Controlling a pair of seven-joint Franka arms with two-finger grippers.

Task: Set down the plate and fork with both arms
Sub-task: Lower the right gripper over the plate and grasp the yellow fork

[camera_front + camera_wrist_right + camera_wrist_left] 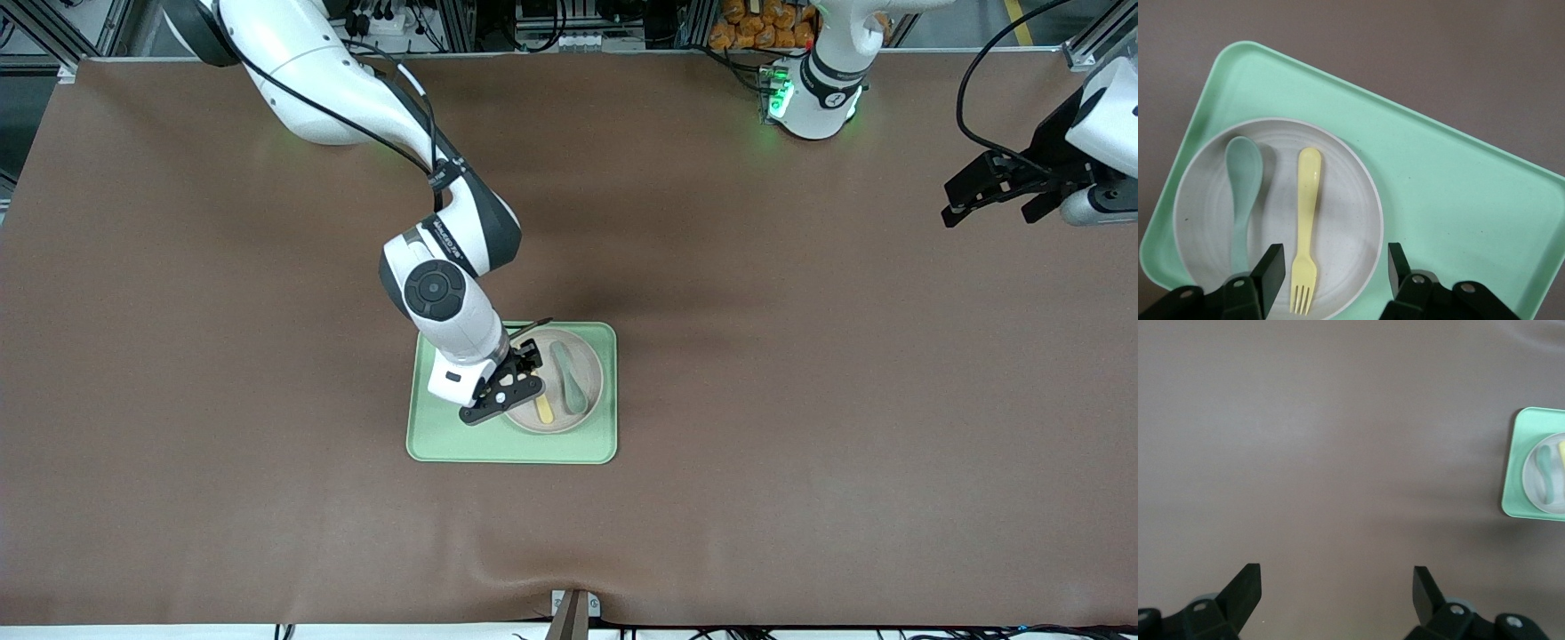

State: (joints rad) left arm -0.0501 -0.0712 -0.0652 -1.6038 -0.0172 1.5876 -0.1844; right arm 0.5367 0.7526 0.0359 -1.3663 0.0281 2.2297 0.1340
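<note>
over the green tray (511, 449), the right gripper (511, 384) hangs with fingers apart and nothing between them — just above the plate (582, 342), which sits in the tray holding the fork (544, 409) and a grey-green spoon (569, 378) side by side. at the left arm's end of the table the left gripper (996, 200) waits above bare cloth, spread wide — well apart from the tray.

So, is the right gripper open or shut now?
Open. The right gripper hangs over the plate, its fingers spread on either side of the fork, touching nothing.
</note>
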